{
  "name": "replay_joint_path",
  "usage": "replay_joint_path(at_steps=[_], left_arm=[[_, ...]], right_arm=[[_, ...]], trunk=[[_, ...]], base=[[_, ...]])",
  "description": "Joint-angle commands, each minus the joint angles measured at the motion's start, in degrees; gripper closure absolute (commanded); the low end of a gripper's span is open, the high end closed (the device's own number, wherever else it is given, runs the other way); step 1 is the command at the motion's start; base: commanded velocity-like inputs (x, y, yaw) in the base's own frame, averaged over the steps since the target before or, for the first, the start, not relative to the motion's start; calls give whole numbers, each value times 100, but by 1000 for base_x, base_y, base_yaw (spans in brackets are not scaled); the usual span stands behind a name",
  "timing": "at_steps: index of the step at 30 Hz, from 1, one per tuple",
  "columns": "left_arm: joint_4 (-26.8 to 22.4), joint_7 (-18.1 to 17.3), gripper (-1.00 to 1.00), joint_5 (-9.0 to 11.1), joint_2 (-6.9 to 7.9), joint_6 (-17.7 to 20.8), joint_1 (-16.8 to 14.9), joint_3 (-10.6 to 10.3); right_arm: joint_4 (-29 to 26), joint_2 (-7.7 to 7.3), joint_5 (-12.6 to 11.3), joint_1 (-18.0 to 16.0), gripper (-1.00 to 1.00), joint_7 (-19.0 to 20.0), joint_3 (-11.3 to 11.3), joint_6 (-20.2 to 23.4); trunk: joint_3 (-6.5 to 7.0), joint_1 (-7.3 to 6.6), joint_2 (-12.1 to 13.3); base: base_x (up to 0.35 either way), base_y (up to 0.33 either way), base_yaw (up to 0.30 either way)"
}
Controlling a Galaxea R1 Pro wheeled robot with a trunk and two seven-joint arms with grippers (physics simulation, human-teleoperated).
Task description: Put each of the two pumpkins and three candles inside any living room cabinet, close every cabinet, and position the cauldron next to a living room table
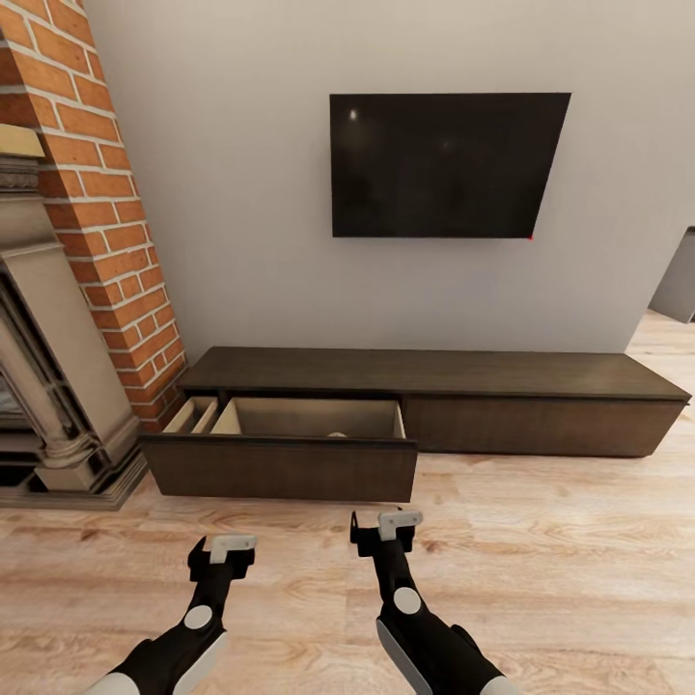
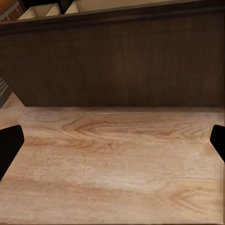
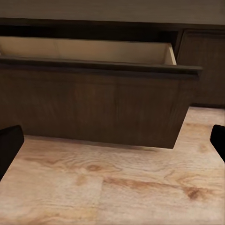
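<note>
Both tools parted and empty before the open cabinet drawer

Cabinet [image 1: 521,372] spans mid-frame under the television [image 1: 449,164]; its drawer [image 1: 280,463] juts out at lower left; left tool [image 1: 220,558] and right tool [image 1: 386,533] hover over the wood floor [image 1: 579,579], fingers spread.

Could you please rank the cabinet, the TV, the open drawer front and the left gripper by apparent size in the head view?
1. Cabinet, the widest.
2. TV.
3. Drawer front, somewhat wider than the TV but much shallower.
4. Left gripper, smallest, though nearest the camera.
</note>
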Motion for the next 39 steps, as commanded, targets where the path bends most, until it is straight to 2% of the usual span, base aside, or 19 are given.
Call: replay_joint_path(at_steps=[1,10,16,17,20,27,29,35,39], left_arm=[[1,39,-100,46,-13,-20,-6,-54],[6,41,-100,52,-45,-17,-6,-95],[16,41,-100,60,-47,-12,-6,-98],[17,41,-100,57,-47,-15,-6,-98],[12,36,-100,52,-47,-17,-6,-102],[11,32,-100,46,-47,-18,-6,-178],[10,32,-100,46,-47,-18,-6,-190],[-9,32,-100,45,-47,-21,-6,-202],[-24,16,-100,43,-54,-7,-6,-203]], right_arm=[[18,-4,-59,-8,-100,-30,32,-36],[454,4,-53,-8,-100,-20,48,-40],[458,5,-33,-8,-100,-18,94,-98],[454,0,-32,-3,-100,-22,92,-293],[448,-4,-37,0,-100,-25,77,-485],[462,-4,-54,1,-100,-33,37,-592],[466,-6,-59,1,-100,-38,16,-604],[502,-6,-64,1,-100,-36,-273,-613],[530,-9,-62,1,-100,-32,-333,-613]], trunk=[[-5,-1,-2],[-5,-1,-2],[-113,131,-243],[-131,153,-283],[-185,219,-404],[-310,373,-684],[-346,416,-765],[-454,548,-1005],[-526,636,-1166]], base=[[0,0,0],[0,0,0],[0,0,0],[0,0,0],[0,0,0],[0,0,0],[0,0,0],[0,0,0],[0,0,0]])
